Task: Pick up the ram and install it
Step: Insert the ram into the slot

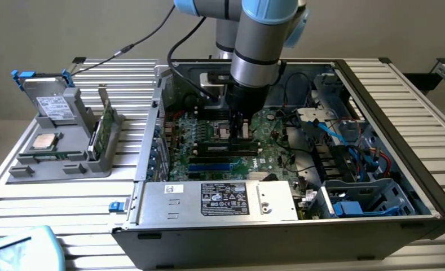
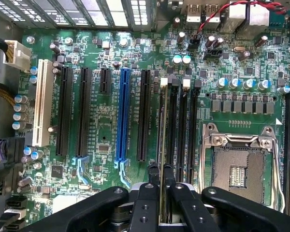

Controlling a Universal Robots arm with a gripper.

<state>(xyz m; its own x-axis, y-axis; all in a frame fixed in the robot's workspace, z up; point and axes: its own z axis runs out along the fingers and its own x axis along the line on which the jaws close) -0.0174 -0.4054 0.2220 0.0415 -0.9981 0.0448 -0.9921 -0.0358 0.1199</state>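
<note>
The ram (image 2: 162,130) appears edge-on in the wrist view as a thin strip running out from between my fingers. My gripper (image 2: 161,181) is shut on it, one black finger (image 2: 153,176) on each side. The stick lines up along a black memory slot (image 2: 170,125) with a white clip at its far end, on the green motherboard (image 2: 106,135). How deep it sits in the slot I cannot tell. In the exterior view my gripper (image 1: 241,129) reaches down inside the open computer case (image 1: 402,141), just over the motherboard (image 1: 207,141) beside the processor socket (image 1: 224,131).
The open processor socket (image 2: 239,164) lies beside the memory slots, with a blue expansion slot (image 2: 122,113) on the other side. A silver power supply (image 1: 222,200) fills the case's front. Left of the case, a grey holder (image 1: 64,164) carries a drive (image 1: 53,104), a silver chip (image 1: 45,141) and an upright green board (image 1: 104,130).
</note>
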